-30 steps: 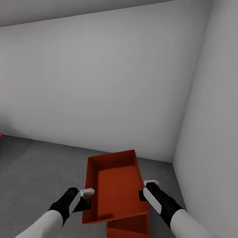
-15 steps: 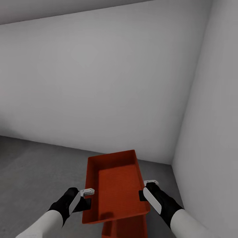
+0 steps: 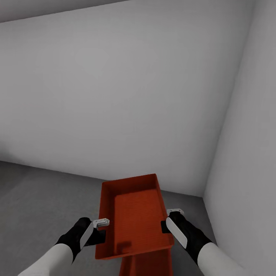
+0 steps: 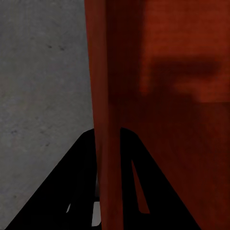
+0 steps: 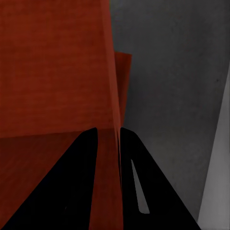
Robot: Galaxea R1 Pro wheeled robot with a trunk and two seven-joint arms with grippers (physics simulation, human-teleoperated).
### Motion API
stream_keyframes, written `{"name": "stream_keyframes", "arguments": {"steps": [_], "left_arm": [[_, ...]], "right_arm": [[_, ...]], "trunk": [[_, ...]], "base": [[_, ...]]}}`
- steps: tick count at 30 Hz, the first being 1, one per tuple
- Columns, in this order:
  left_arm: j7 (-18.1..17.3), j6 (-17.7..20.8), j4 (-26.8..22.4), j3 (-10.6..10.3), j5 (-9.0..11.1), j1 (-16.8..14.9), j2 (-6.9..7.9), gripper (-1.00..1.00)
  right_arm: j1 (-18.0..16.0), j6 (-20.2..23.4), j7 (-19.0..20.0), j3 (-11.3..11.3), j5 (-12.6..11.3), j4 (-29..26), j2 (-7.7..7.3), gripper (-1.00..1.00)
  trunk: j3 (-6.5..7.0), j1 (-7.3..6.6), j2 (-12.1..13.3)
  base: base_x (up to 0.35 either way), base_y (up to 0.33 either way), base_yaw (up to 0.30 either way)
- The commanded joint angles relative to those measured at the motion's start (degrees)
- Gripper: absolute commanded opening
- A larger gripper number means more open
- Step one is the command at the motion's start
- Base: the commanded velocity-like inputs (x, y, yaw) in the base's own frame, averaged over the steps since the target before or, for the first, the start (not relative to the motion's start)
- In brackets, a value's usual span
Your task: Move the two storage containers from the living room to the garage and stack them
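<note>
**Bin held over its twin in the garage corner**

The left gripper (image 3: 102, 222) and right gripper (image 3: 173, 211) each have their fingers clamped on a side wall of the upper bin (image 3: 132, 216), held above the lower bin (image 3: 147, 264) on the concrete floor (image 3: 38, 203). Judged from here, letting go while it sits off-centre could leave it crooked or sliding off.

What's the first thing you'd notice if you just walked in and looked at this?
The bright orange-red container, held up in the middle between the left gripper and the right gripper, each pinching one of its side walls. Just below it, at the bottom of the head view, a second orange-red container peeks out. All around are plain grey-white walls meeting in a corner, and a dark grey floor.
</note>
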Motion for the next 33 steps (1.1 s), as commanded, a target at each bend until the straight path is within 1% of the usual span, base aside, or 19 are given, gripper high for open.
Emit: {"name": "stream_keyframes", "arguments": {"steps": [1, 6, 17, 27, 33], "left_arm": [[0.24, 0.28, -0.13, 0.74, 0.11, -0.08, -0.31, -1.0], [0.28, 0.28, -0.13, 0.71, 0.11, -0.08, -0.31, -1.0], [0.15, 0.28, -0.13, 0.71, 0.11, -0.08, -0.31, -1.0], [-0.04, 0.28, -0.13, 0.71, 0.11, -0.08, -0.31, -1.0], [-0.06, 0.28, -0.13, 0.78, 0.11, -0.08, -0.31, -1.0]], "right_arm": [[-0.01, 0.09, -0.47, 0.84, -1.13, -0.02, 0.02, -1.0], [-0.01, 0.08, -0.47, 0.84, -1.14, -0.02, 0.02, -1.0], [-0.01, 0.08, -0.48, 0.84, -1.13, -0.02, 0.02, -1.0], [-0.01, 0.08, -0.48, 0.84, -1.14, -0.02, 0.02, -1.0], [-0.01, 0.08, -0.54, 0.84, -1.13, -0.02, 0.02, -1.0]], "trunk": [[-0.07, 0.04, -0.05], [-0.07, 0.04, -0.05], [-0.07, 0.04, -0.05], [0.15, 0.04, -0.05], [0.19, 0.04, -0.05]], "base": [[0.333, 0.0, 0.0], [0.326, -0.057, 0.0], [0.296, -0.125, -0.014], [0.037, -0.016, -0.22], [0.001, 0.0, -0.064]]}}
